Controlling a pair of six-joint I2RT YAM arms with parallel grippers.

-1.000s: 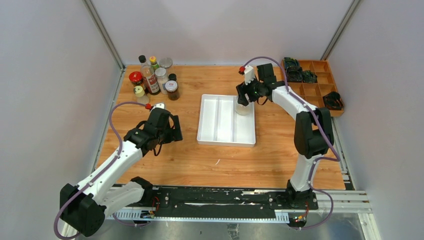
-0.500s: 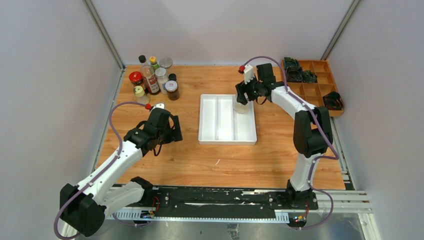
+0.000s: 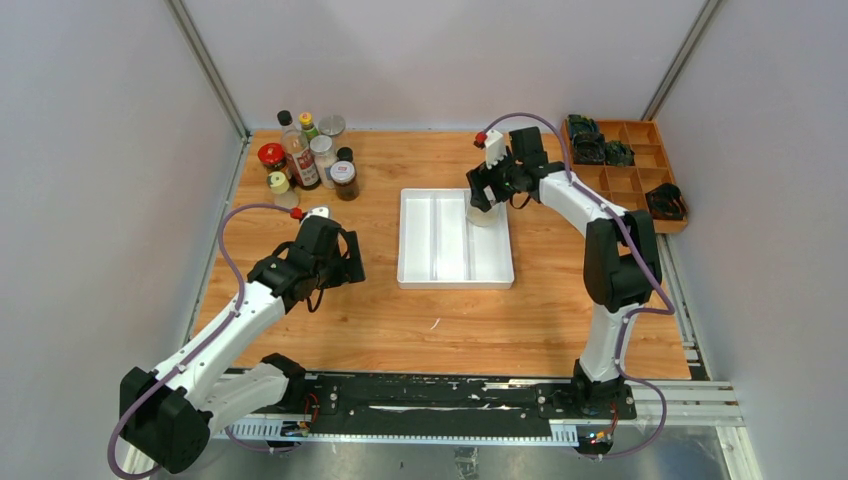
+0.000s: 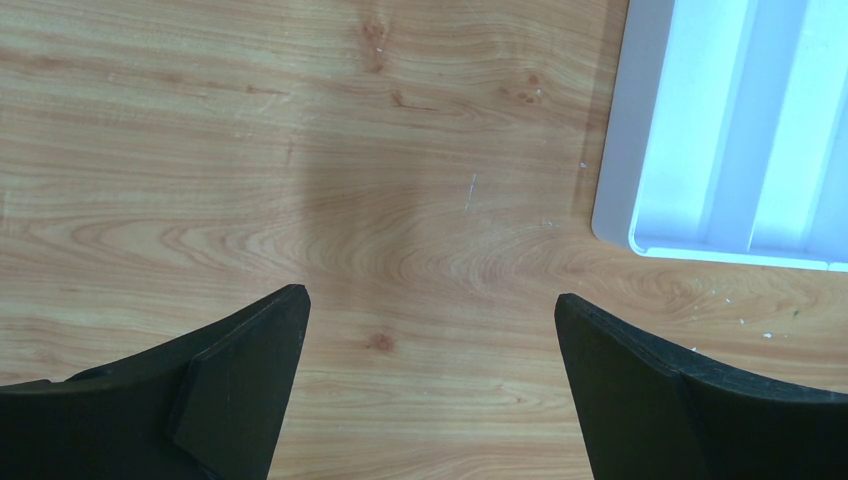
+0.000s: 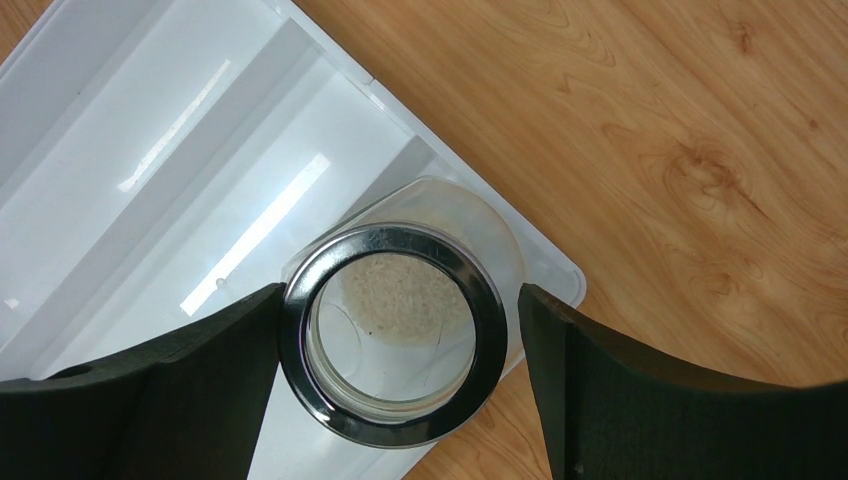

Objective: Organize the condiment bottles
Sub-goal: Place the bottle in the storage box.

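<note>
Setting the jar (image 5: 393, 335) down in the tray's (image 5: 120, 130) far right corner: the right end effector (image 5: 395, 340), spread, straddles it, one finger touching the lid. Lift straight up. Left end effector (image 4: 430, 330) is spread, idle.

Labels in the bottle cluster (image 3: 308, 158) are too small to read. The right gripper (image 3: 487, 190) largely hides the clear jar (image 3: 483, 213).

Wooden compartment box (image 3: 640, 165) holds dark objects (image 3: 588, 140).
</note>
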